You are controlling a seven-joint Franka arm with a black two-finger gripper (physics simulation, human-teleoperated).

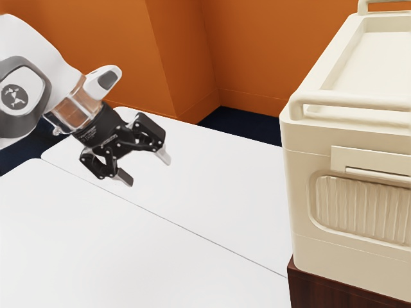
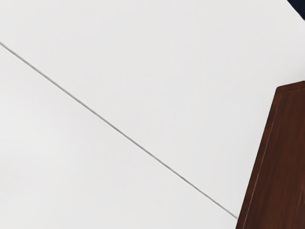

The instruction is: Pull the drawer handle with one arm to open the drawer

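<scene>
My gripper (image 1: 149,172) hangs over the white table in the exterior view's left half, tilted down toward the exterior view's right. Its two fingers stand wide apart with nothing between them. Well away from it, at the exterior view's right, is a cream drawer cabinet (image 1: 297,192). The cabinet's front has a ribbed panel (image 1: 363,205) with a ledge-like handle (image 1: 379,174) above it. The drawer looks closed, its front level with the cabinet.
Beneath the cabinet is a dark wooden base (image 1: 334,296); dark wood (image 2: 281,167) also lies at the edge of the wrist view. The white table (image 1: 212,192) has a thin seam across it. A rail (image 1: 359,98) runs along the cabinet's top edge.
</scene>
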